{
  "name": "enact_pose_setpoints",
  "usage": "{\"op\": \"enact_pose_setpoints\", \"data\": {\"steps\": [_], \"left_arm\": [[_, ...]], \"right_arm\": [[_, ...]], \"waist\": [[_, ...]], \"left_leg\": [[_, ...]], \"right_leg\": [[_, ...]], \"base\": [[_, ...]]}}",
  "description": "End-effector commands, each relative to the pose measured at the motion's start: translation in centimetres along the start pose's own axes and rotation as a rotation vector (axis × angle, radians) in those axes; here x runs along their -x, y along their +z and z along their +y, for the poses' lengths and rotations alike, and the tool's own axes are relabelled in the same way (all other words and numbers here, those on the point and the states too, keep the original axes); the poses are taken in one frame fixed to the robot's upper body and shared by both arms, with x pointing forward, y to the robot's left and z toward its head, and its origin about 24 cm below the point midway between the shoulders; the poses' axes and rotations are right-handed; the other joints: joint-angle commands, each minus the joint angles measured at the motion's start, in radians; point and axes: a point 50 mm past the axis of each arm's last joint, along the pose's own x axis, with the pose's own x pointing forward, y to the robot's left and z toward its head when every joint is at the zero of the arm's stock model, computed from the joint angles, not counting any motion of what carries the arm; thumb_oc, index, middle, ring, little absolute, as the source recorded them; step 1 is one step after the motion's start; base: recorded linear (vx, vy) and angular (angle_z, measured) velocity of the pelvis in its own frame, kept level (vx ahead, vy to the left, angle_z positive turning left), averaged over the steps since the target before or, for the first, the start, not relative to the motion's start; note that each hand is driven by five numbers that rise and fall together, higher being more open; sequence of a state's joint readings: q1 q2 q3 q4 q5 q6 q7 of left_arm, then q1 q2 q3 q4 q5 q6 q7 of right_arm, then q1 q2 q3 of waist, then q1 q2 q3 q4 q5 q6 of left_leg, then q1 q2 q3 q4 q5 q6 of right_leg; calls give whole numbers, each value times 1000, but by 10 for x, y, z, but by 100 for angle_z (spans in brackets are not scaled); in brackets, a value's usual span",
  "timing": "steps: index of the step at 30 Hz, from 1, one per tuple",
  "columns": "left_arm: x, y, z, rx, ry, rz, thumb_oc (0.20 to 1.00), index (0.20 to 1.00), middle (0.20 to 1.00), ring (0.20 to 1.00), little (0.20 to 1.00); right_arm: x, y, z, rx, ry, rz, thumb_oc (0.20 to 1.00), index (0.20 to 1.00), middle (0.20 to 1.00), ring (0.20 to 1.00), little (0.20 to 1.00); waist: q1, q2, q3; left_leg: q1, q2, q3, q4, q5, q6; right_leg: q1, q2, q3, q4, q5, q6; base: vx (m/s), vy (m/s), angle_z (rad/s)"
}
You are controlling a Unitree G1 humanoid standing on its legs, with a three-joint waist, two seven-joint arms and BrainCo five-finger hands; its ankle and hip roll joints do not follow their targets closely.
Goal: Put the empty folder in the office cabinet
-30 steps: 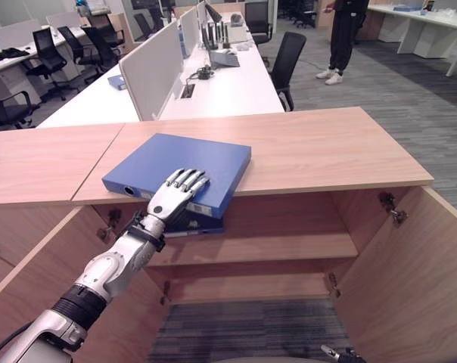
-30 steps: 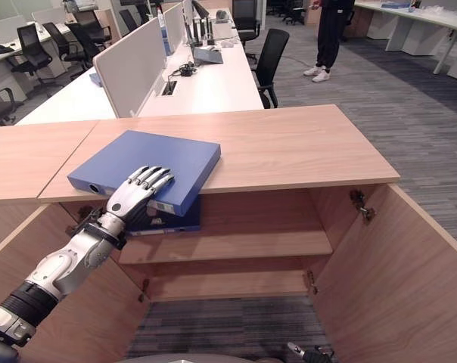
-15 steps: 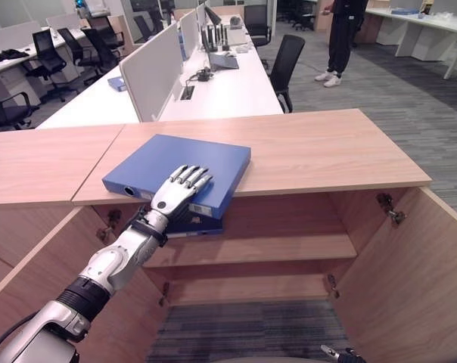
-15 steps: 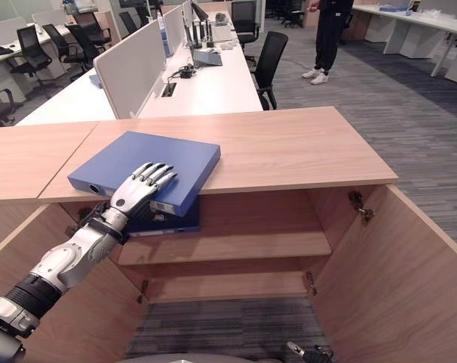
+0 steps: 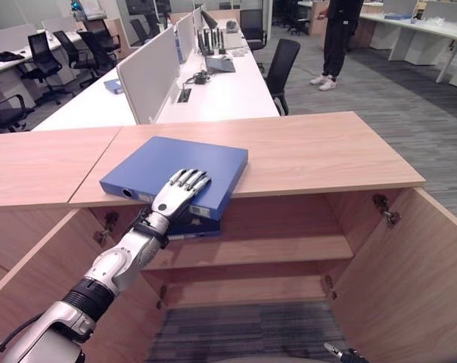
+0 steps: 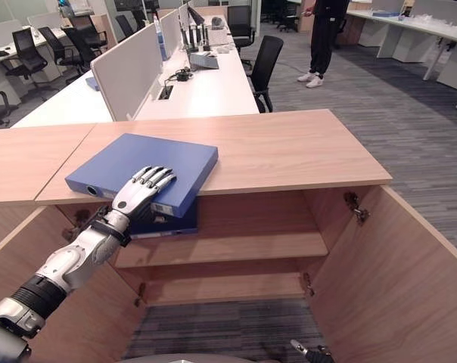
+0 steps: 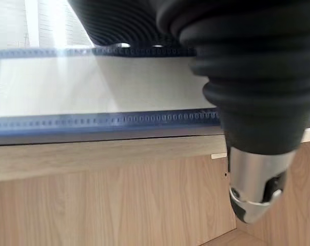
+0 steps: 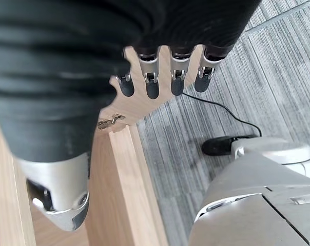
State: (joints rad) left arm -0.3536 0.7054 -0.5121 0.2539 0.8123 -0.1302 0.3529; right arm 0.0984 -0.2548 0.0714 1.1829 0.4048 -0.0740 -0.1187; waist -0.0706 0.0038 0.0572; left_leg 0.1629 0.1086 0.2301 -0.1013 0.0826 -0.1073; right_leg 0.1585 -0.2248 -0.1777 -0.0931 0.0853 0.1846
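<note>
A blue folder [image 5: 175,162] lies flat on the wooden cabinet top [image 5: 327,151], its near corner jutting past the front edge. My left hand [image 5: 179,190] rests on that corner, open, with straight fingers on the cover. In the left wrist view its thumb [image 7: 255,189] hangs below the folder's edge [image 7: 93,120], apart from it. A second blue folder [image 5: 198,227] lies on the upper shelf [image 5: 274,249] just beneath. My right hand [image 8: 177,77] hangs low over the carpet by the cabinet, fingers relaxed and holding nothing.
Both cabinet doors stand open, the right door [image 5: 410,280] and the left door [image 5: 32,265]. A lower shelf [image 5: 251,286] sits under the upper one. Behind the cabinet are desks with dividers, a black chair [image 5: 281,64] and a standing person [image 5: 338,38].
The whole picture has shifted slightly. My left hand stays flat on the folder's near corner, and the folder has not visibly moved on the cabinet top.
</note>
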Motion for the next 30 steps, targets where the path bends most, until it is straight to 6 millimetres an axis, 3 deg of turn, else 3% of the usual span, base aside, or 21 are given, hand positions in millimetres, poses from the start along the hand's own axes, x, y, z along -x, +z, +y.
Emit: {"op": "enact_pose_setpoints", "data": {"steps": [1, 4, 5, 6, 30], "left_arm": [[-31, -10, 35, -68, 120, 6, 1000, 1000, 1000, 1000, 1000], [-31, -12, 35, -67, 122, 11, 1000, 1000, 1000, 1000, 1000], [-31, -12, 35, -65, 122, 13, 730, 730, 730, 730, 730], [-30, -12, 35, -62, 120, 15, 200, 200, 200, 200, 200], [-28, -12, 38, 18, 160, 45, 200, 200, 200, 200, 200]], "right_arm": [[-5, 29, 13, -68, 11, -56, 1000, 1000, 1000, 1000, 1000], [-5, 29, 14, -69, 12, -57, 1000, 1000, 1000, 1000, 1000], [-5, 29, 14, -71, 13, -58, 1000, 1000, 1000, 1000, 1000], [-5, 30, 14, -75, 15, -59, 1000, 1000, 1000, 1000, 1000], [-6, 30, 17, -121, 13, -50, 1000, 1000, 1000, 1000, 1000]], "waist": [[16, 2, 76], [17, 1, 76], [18, 0, 76], [17, 0, 75], [22, -3, 72]], "left_leg": [[80, -18, -26, 14, -169, 3], [81, -19, -26, 14, -170, 3], [81, -18, -25, 14, -169, 3], [81, -18, -25, 14, -170, 3], [84, -21, -26, 14, -170, 5]], "right_leg": [[-23, 7, -1, 80, -105, 26], [-24, 7, 1, 81, -106, 26], [-25, 6, 0, 82, -106, 26], [-25, 6, 1, 83, -106, 26], [-20, 4, -5, 77, -103, 27]], "base": [[0, 0, 0], [0, 0, 0], [0, 0, 0], [0, 0, 0], [0, 0, 0]]}}
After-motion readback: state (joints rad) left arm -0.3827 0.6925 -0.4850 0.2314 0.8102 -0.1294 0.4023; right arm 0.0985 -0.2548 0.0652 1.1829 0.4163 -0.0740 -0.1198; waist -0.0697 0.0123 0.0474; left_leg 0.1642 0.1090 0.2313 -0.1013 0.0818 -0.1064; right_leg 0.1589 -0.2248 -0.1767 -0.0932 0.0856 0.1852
